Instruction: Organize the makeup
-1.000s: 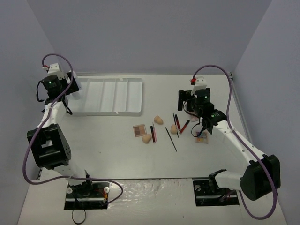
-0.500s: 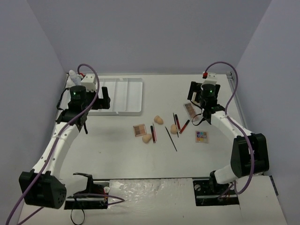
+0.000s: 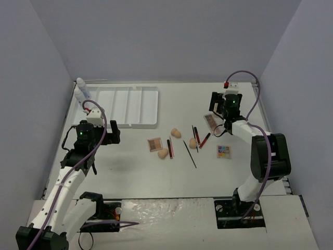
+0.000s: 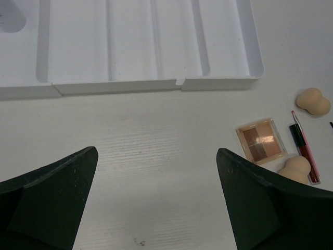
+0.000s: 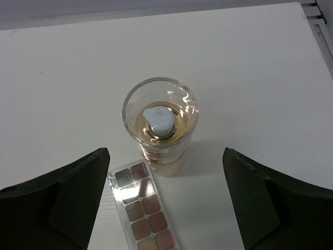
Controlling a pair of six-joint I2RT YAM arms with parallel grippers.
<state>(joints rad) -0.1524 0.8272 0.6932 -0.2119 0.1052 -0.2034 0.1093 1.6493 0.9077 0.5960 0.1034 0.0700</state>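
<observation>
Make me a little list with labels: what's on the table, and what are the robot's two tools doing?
Tray: white tray, far left of the table
White bottle: at the tray's far left corner
Middle of table: peach sponges, square brown palette, colourful palette, red and black pencils
Left tool: open, holding nothing, over bare table near the tray
Right tool: open, on either side of the upright clear tube, not touching it
Long palette: lying flat beside the tube

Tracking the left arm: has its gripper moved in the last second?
Yes: the left gripper went from the left end of the tray toward the near edge.
</observation>
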